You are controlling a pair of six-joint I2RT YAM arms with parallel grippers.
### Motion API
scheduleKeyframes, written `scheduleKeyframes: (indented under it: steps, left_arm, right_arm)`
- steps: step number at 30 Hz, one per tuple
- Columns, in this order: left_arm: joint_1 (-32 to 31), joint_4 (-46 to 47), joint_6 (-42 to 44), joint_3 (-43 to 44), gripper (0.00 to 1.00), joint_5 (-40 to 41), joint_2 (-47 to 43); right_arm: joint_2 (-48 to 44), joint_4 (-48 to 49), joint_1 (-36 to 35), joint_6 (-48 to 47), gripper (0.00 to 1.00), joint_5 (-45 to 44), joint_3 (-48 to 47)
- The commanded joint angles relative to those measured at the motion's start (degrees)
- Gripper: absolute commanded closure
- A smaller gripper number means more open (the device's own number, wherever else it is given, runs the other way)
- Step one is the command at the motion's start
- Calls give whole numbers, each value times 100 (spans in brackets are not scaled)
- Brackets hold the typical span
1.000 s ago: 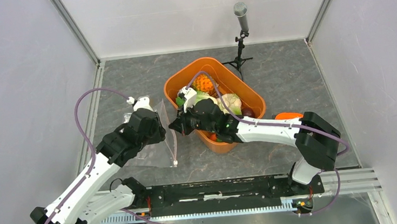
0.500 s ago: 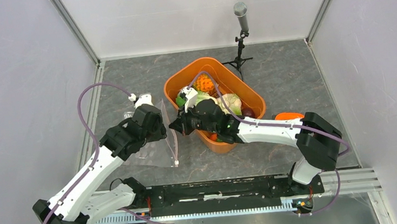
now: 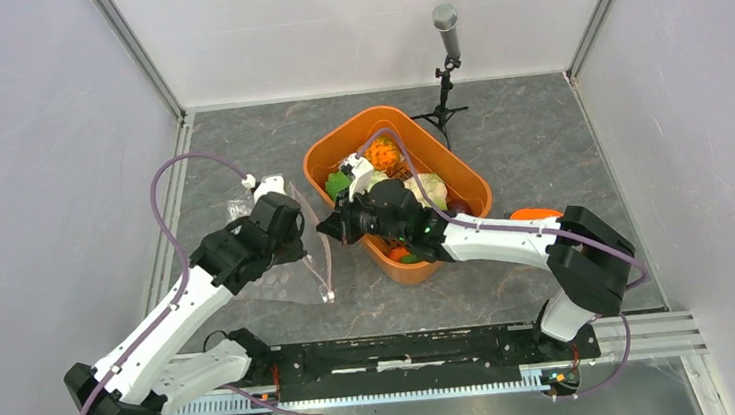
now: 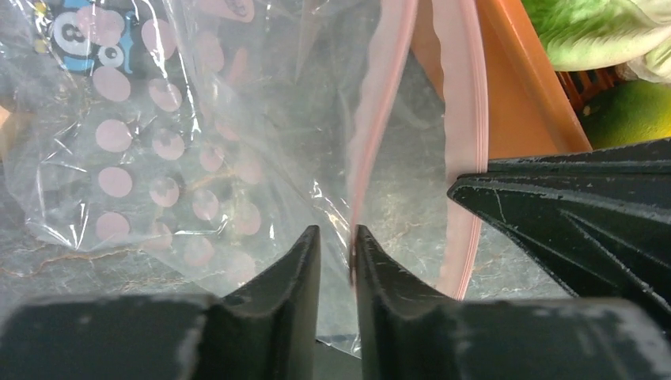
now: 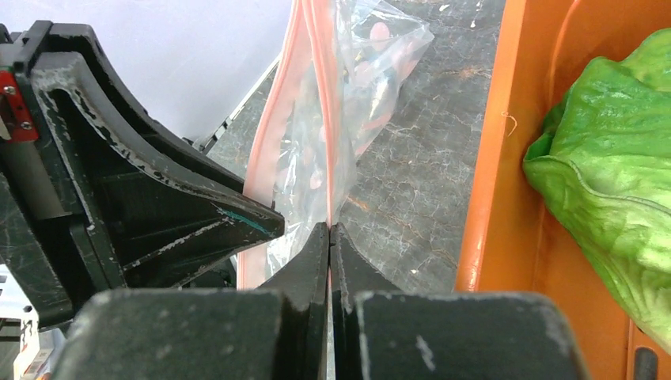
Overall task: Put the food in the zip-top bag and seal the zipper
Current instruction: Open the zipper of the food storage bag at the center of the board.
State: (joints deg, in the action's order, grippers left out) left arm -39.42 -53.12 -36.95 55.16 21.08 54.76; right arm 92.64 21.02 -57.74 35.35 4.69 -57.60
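Observation:
The clear zip-top bag [image 3: 284,275] lies left of the orange basket [image 3: 311,162], its mouth lifted and spread. My left gripper [image 3: 293,242] is closing on one lip of the pink zipper [image 4: 378,127]. My right gripper [image 3: 330,228] is shut on the other lip [image 5: 326,119]. The bag [image 4: 182,166] holds only printed dots, no food. The green cabbage [image 3: 341,182], orange pineapple [image 3: 384,153] and pale cauliflower [image 3: 429,188] sit in the basket. The cabbage [image 5: 609,182] is just right of my right gripper [image 5: 329,227]. A yellow-green mango [image 4: 633,111] shows past my left gripper [image 4: 336,231].
A microphone on a small tripod [image 3: 444,20] stands behind the basket. An orange piece [image 3: 533,215] lies by my right arm. The basket wall [image 5: 506,119] is close to the bag's mouth. Grey walls enclose the table.
Both grippers have barely moved. The two zipper lips now bow apart. My right wrist is still close to the cabbage.

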Motion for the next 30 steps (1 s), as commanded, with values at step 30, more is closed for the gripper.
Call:
scheduleKeyframes:
  steps: [30]
  left_arm:
    - [-22,-1913,84,1250,98,1732,43]
  right_arm:
    - [178,-1494,130,-1837,100,-85,-1114]
